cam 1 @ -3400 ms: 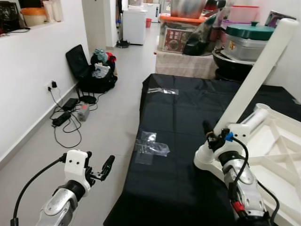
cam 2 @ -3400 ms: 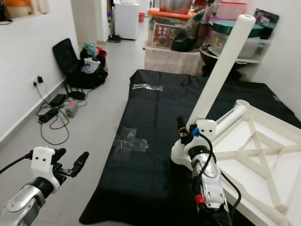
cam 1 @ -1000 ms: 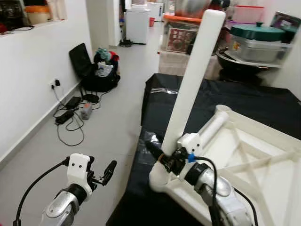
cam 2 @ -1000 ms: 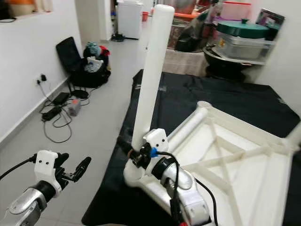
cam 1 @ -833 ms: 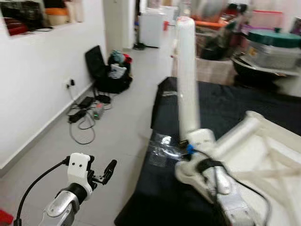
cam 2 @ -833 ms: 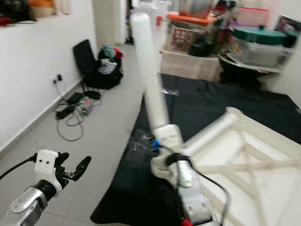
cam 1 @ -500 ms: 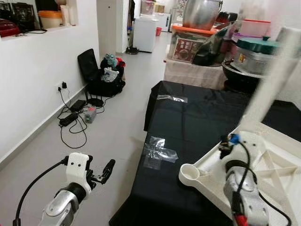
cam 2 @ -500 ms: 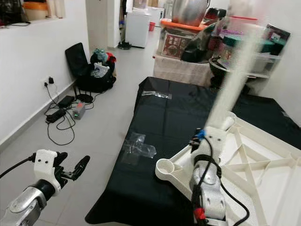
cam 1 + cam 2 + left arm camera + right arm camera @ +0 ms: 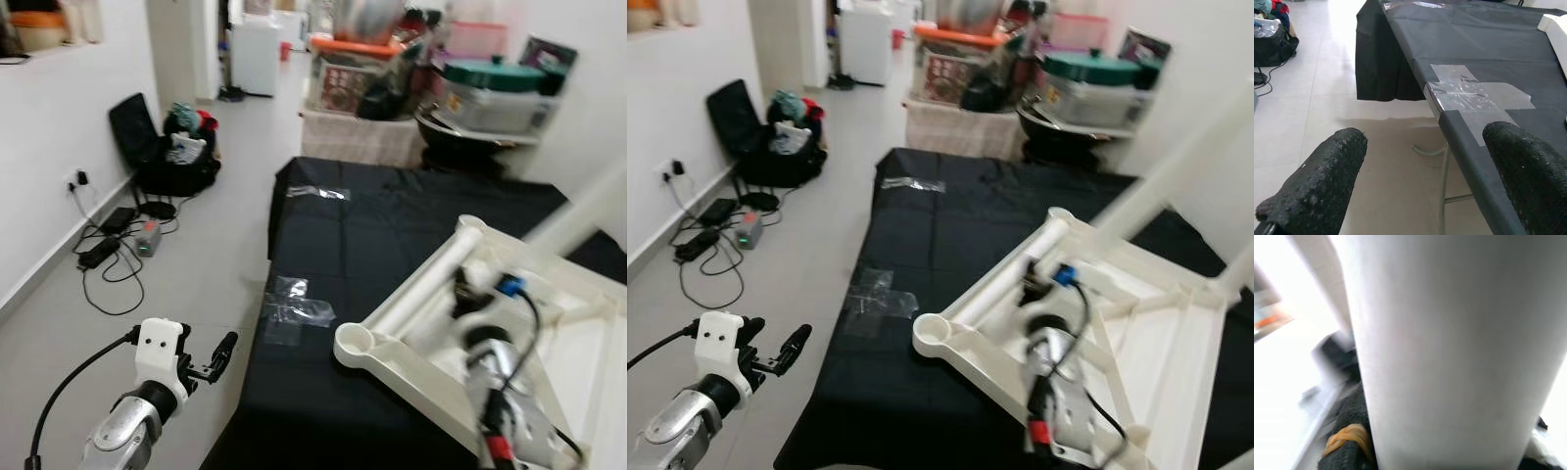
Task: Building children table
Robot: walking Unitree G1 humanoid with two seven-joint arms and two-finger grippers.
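- The left hand (image 9: 223, 350) is hanging low over the floor (image 9: 206, 255), off the near left corner of the desk (image 9: 392, 225), its two black fingers (image 9: 1322, 186) standing apart with nothing between them.
- From that hand's wrist camera, the desk's edge is running just beside one finger, with a patch of clear tape (image 9: 1469, 90) lying on the black cloth near the edge; a thin metal desk leg (image 9: 1442, 196) is showing underneath.
- The right hand (image 9: 1036, 284) is reaching forward over the upside-down white children's table (image 9: 1156, 333), which is lying flat on the black desk.
- This hand is clamped on a white table leg (image 9: 1449, 352); the leg is sitting right against its black finger (image 9: 1349, 431) and is slanting up and away to the right in the head views, blurred.
- In front of the right hand a second white leg (image 9: 426, 279) is lying along the table frame, and an open round socket (image 9: 355, 342) is sitting at the frame's near left corner, just left of the hand.
- Open floor is stretching out ahead of the left hand; a black bag (image 9: 157, 147) and cables (image 9: 103, 264) are lying by the wall well beyond it.
- Boxes and pots (image 9: 490, 83) are crowding the far end, well past both hands.
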